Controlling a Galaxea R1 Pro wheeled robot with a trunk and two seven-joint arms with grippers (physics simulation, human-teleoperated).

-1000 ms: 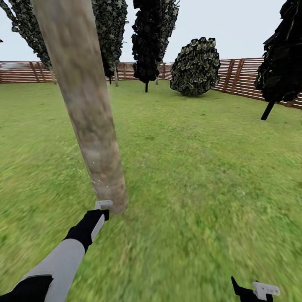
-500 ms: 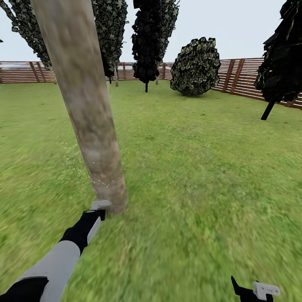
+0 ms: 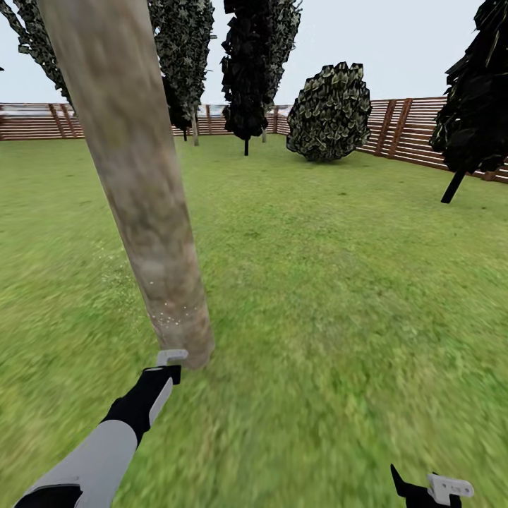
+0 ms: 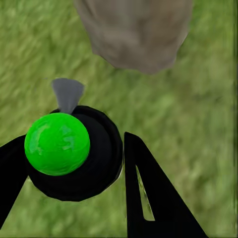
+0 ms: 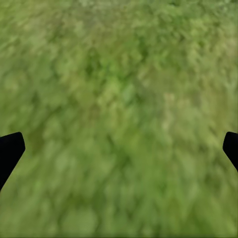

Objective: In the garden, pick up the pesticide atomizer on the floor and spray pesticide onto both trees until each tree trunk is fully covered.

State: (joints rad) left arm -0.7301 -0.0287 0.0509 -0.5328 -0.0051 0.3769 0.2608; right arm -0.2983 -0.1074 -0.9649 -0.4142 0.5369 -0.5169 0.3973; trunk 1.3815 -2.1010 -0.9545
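Note:
A thick mottled grey-brown tree trunk (image 3: 141,190) rises close at the left of the head view, and its base (image 4: 139,34) shows in the left wrist view. Fine white pesticide specks (image 3: 169,316) dot its lower part, and some drift to its left. My left gripper (image 3: 172,358) reaches to the foot of the trunk. It (image 4: 74,144) is shut on the pesticide atomizer (image 4: 64,146), a black round body with a glossy green top and a grey nozzle (image 4: 67,94) that points toward the trunk. My right gripper (image 3: 432,488) hangs low at the right, open (image 5: 119,148) over bare grass.
Grass lawn (image 3: 339,282) stretches ahead to a brown slat fence (image 3: 409,130). Behind the near trunk stands another tree with grey-flecked foliage (image 3: 185,49). A black tree (image 3: 247,77), a round bush (image 3: 329,113) and a black tree at the right (image 3: 474,106) stand farther off.
More white specks have appeared on the lower trunk and in the air left of it. The view has shifted slightly, so trunk base and left gripper sit a little lower.

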